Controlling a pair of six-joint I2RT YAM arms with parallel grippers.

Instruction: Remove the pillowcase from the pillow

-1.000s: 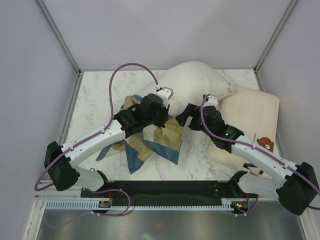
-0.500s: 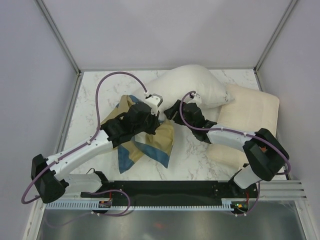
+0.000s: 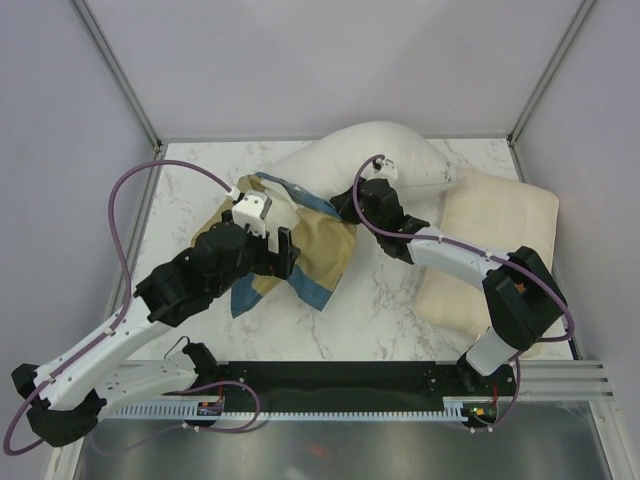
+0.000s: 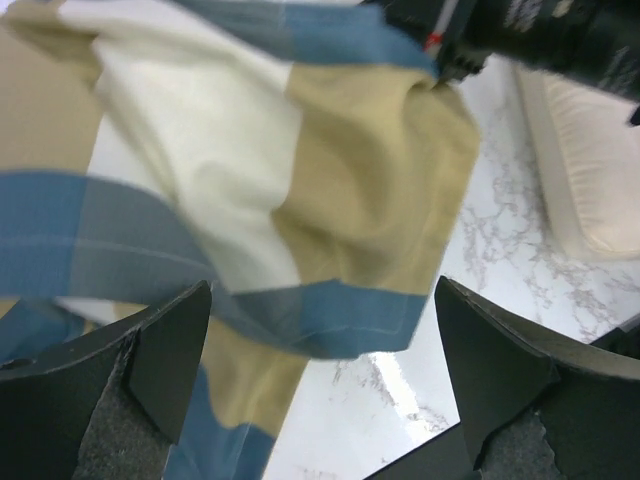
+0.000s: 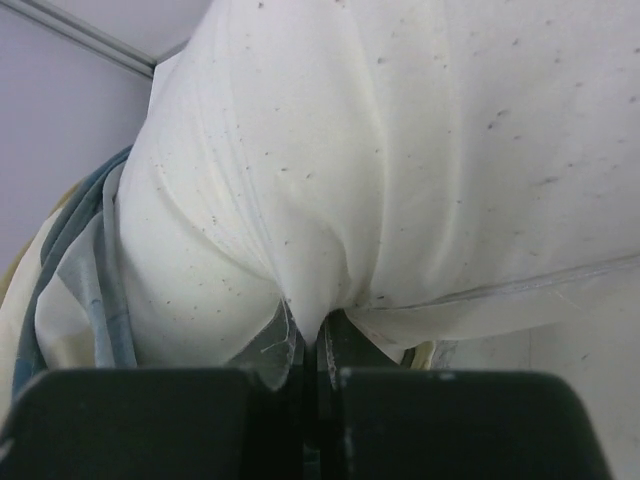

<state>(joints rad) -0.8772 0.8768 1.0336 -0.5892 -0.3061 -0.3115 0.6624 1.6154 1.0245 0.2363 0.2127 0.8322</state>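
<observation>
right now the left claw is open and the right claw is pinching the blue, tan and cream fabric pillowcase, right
Not quite: in the right wrist view the right claw pinches the plump off-white pillow; the left claw is open.

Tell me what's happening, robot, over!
Left pincer open over the blue, tan and cream fabric pillowcase. Right pincer shut on the plump off-white pillow. Pillowcase bunched at pillow's left end. Flat cream pillow lies right, under right arm.
</observation>
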